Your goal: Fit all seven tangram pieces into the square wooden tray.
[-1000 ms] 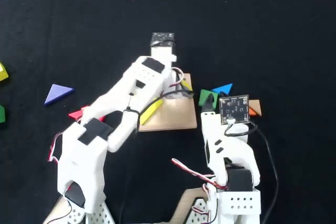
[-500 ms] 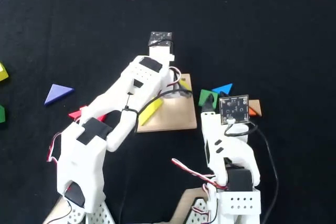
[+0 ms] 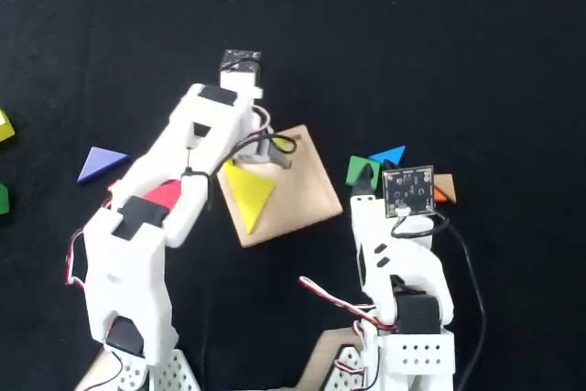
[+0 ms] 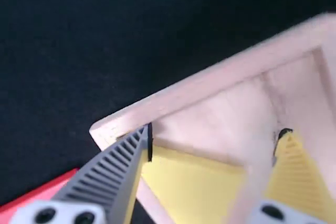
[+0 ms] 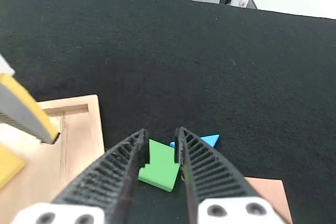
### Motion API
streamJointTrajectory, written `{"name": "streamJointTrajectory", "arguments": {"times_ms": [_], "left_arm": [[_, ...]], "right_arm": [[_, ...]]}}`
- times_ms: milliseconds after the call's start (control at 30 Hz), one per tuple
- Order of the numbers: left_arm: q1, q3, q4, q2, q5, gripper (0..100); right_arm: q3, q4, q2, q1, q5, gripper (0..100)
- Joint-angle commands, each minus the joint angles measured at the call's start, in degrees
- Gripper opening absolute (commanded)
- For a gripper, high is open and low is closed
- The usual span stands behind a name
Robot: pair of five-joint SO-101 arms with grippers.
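I see the square wooden tray [image 3: 307, 191] sitting cornerwise on the black table [image 3: 476, 61]. The yellow triangle [image 3: 245, 188] lies inside it, apex toward the near edge. The left gripper [image 4: 213, 136] is spread wide across a tray corner. The right gripper [image 5: 161, 132] hangs slightly parted and empty over the green piece [image 5: 160, 169].

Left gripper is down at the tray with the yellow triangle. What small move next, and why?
Probably keep the left gripper down and move it further left, turning the wooden tray with it. The yellow triangle already lies inside it, the jaws stand apart over the tray's corner, and the rim runs close to one finger, so a sideways move could drag the tray.
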Motion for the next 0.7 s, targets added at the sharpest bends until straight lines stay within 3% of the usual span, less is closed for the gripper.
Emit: {"name": "streamJointTrajectory", "arguments": {"times_ms": [0,400,533,667], "left_arm": [[-2.86,0.04,0.53,-0.62,-5.63,37],[-9.01,-2.77,0.44,-0.62,-16.35,37],[-5.23,-5.23,2.55,-1.32,-15.03,37],[0.40,-13.58,11.25,-1.41,-11.52,37]], "right_arm": [[-0.22,-1.49,-5.14,0.88,0.62,9.7],[-0.22,-1.49,-5.14,0.88,0.62,9.7],[-0.22,-1.49,-5.14,0.88,0.62,9.7],[-0.22,-1.14,-5.05,0.88,0.79,9.9]]}}
